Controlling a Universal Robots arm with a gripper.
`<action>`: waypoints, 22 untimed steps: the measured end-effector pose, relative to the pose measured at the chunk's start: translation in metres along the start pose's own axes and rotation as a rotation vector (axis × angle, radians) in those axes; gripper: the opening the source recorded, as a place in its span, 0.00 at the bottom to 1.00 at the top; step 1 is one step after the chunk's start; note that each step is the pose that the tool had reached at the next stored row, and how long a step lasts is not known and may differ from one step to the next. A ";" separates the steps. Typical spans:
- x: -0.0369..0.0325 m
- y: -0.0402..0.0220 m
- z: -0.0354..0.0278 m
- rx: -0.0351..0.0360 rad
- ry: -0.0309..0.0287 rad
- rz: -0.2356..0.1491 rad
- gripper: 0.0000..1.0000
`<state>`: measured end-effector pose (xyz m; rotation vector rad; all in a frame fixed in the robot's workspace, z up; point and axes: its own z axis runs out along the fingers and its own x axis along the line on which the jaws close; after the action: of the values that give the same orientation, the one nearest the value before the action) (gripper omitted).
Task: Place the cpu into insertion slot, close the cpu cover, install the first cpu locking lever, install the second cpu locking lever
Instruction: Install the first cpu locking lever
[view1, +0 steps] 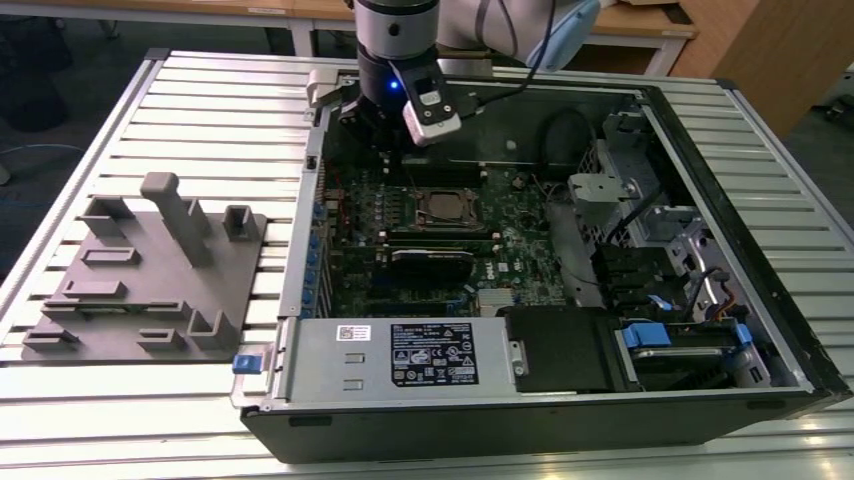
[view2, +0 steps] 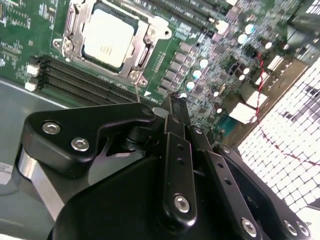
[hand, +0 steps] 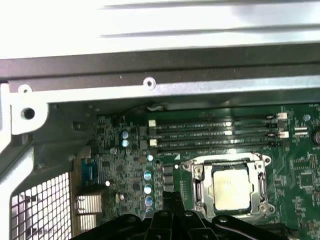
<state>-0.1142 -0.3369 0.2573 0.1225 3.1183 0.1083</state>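
Slatted aluminium table carries the whole set-up, and wooden desks stand behind it. At the exterior view's left you find a grey fixture of posts and pockets lying on the slats, just beside the open case. A blue clip sits at the near corner of the case.

Labels: the silver panel along the near wall of the case carries a small white label and a black label with white print. You cannot read the print on either.

Gripper: it hangs inside the case, over the far part of the board toward the exterior view's left. In both wrist views its black fingers lie together, tip against tip, with nothing between them. They touch no part of the board.

Further toward the exterior view's right lies the cpu. It sits flat in the slot, silver-grey top upward, well apart from the gripper. In both wrist views the cover lies down over it, framing the top of the cpu. Four memory slots run just beside the socket. A perforated grille closes the case wall near the fingers.

At the exterior view's right you see a blue tab among black drive bays.
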 end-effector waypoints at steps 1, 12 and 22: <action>0.0000 0.0000 0.0000 -0.0021 0.0002 0.000 0.11; 0.0000 0.0000 0.0000 -0.0038 0.0003 0.000 0.11; 0.0012 -0.0001 0.0001 -0.0343 0.0026 0.001 0.11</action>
<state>-0.1154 -0.3369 0.2572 0.1231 3.1172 0.1620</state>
